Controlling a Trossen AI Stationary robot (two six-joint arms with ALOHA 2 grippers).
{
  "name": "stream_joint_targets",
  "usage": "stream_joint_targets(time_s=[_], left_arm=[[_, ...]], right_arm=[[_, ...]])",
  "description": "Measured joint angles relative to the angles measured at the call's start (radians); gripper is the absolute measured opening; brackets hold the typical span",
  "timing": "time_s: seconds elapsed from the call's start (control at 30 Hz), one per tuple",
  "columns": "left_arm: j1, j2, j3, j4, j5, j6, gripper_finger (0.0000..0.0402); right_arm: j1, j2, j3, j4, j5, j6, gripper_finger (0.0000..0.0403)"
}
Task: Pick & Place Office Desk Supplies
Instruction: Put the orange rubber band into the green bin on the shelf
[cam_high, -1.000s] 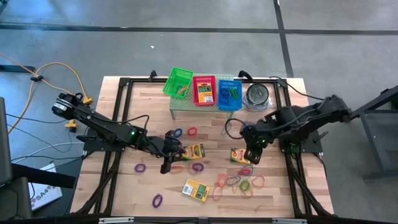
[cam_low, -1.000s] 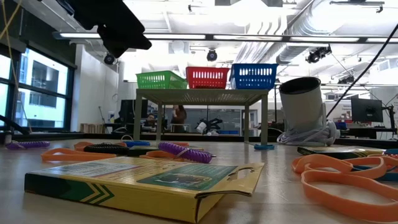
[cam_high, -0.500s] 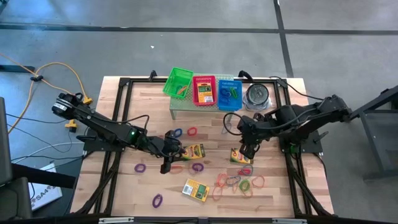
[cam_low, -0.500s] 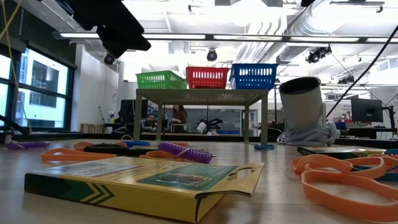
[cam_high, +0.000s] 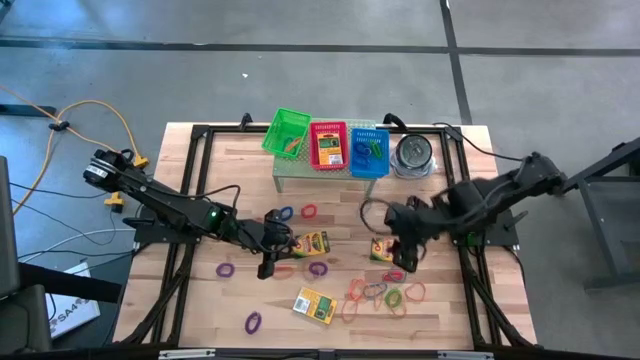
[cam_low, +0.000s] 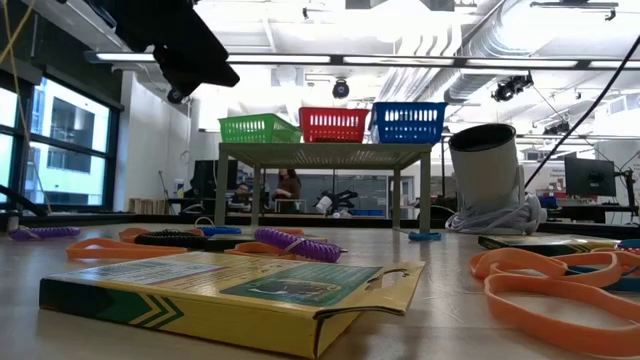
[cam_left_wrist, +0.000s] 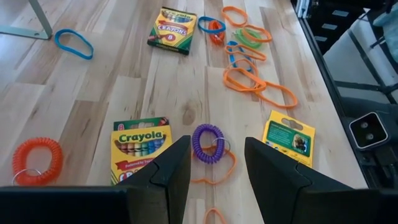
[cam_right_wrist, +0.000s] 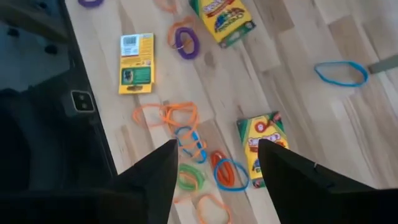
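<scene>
I work both arms over the wooden table (cam_high: 200, 180), bounded by its black frame (cam_high: 470, 290); the open stretch for moving lies on the left half and along the near edge, where only scattered loops lie. My left gripper (cam_high: 268, 262) hangs above mid-table with its jaws parted and nothing between them, a purple coil band (cam_left_wrist: 208, 135) showing in the gap below and a crayon box (cam_left_wrist: 140, 149) just beside it. My right gripper (cam_high: 405, 262) hovers over the right half, jaws apart and empty, above another crayon box (cam_right_wrist: 263, 145) and a cluster of rubber bands (cam_high: 385, 294) in orange, green, blue and red.

I count three crayon boxes on the tabletop from above; the third (cam_high: 314, 304) lies face down near the front edge, and a fourth (cam_high: 328, 149) sits in the red basket (cam_high: 328, 130). Three baskets stand on a small raised shelf (cam_low: 318, 155) at the far edge: green basket (cam_high: 285, 131), red, blue basket (cam_high: 369, 152). A white cylindrical device (cam_high: 413, 153) sits beside them.

The floor around is grey concrete (cam_high: 300, 70); people show far off in the room behind.
</scene>
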Motion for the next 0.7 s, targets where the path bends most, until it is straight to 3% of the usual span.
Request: stream_joint_targets(time_s=[0.1,0.27,0.7], left_arm=[[0.0,0.0,0.0,0.0,0.0,-0.001,0.0147],[0.0,0.0,0.0,0.0,0.0,-0.003,0.0147],[0.0,0.0,-0.001,0.0,0.0,-0.003,0.0147]], right_arm=[[0.079,0.001,-0.031,0.021,0.035,0.028,0.0212],[0.16,0.011,-0.113,0.05,-0.018,0.069,0.0211],[0.373,0.012,-0.516,0.3,0.035,0.569,0.0211]])
